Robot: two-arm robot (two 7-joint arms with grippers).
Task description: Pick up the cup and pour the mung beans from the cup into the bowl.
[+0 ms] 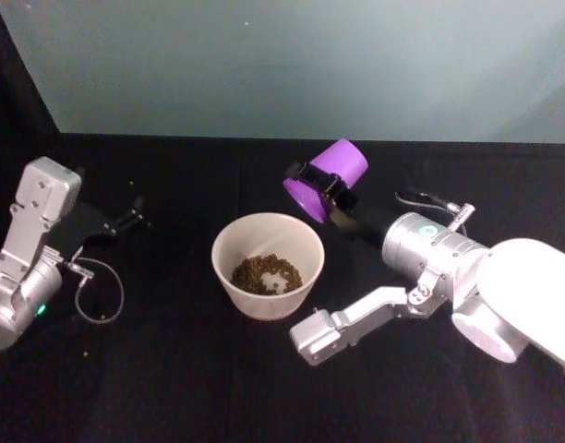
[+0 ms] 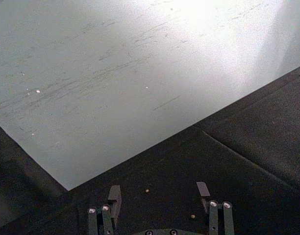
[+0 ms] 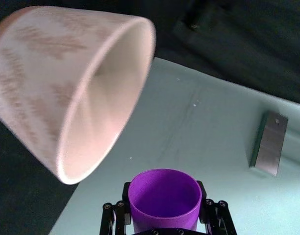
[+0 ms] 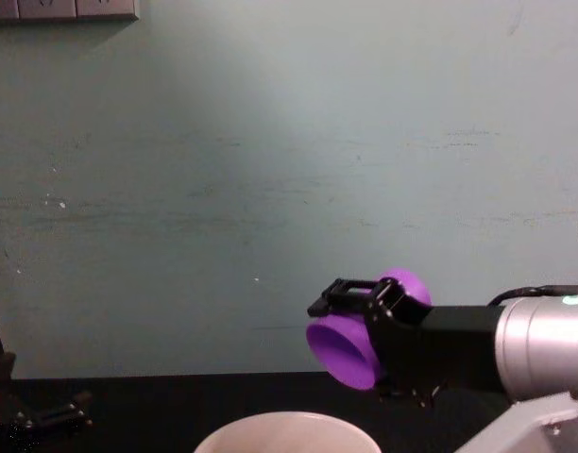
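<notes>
While the right tool [image 1: 327, 196] pinches the cup [image 1: 325, 179] between its fingers, the cup is tipped on its side in the air, mouth angled down toward the bowl [image 1: 268, 265]. The bowl sits on the black tabletop [image 1: 172, 369] just below and left of the tool, with mung beans [image 1: 266, 274] inside. The left tool [image 2: 160, 196] is parked well apart from the bowl, fingers spread.
</notes>
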